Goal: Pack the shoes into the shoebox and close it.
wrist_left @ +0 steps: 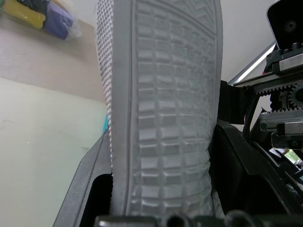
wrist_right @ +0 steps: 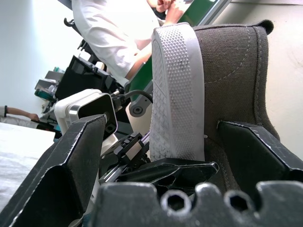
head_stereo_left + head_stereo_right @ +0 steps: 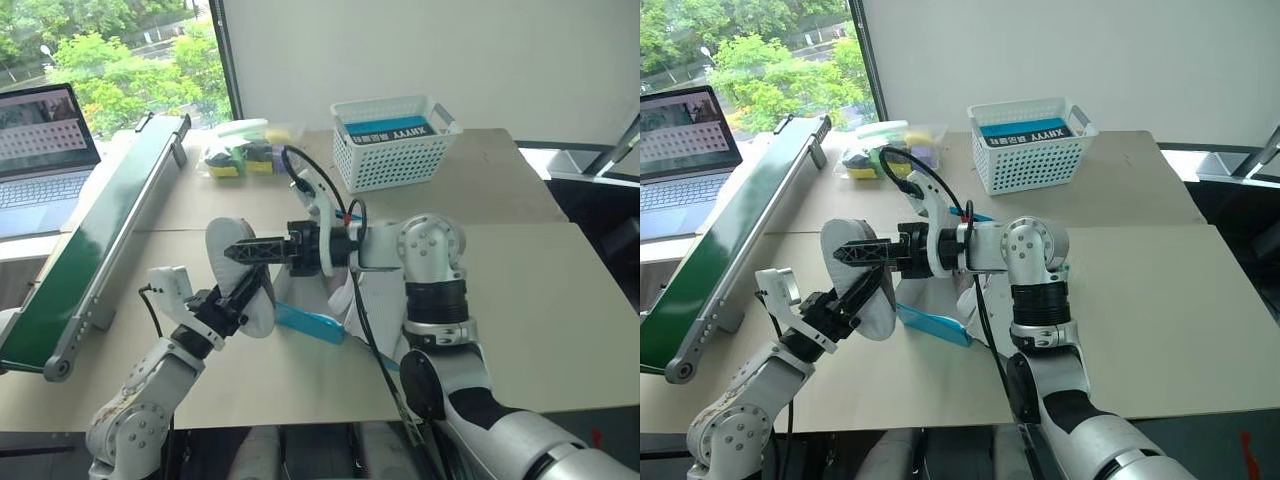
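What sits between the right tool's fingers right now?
The shoe held up by the left tool: its pale sole and grey-brown side stand between the right tool's open fingers, seen in the right wrist view.

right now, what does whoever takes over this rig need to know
Left gripper: shut on a shoe, held up above the table, pale sole toward the camera.
Right gripper: jaws wide open around the same shoe's end, not closed on it; looks like a handover.
Shoebox: blue, on the table under the right arm, mostly hidden, apparently open.
Second shoe: can't place it.
Done: one shoe lifted.
Left: this shoe into the box, check for the other, close the lid.
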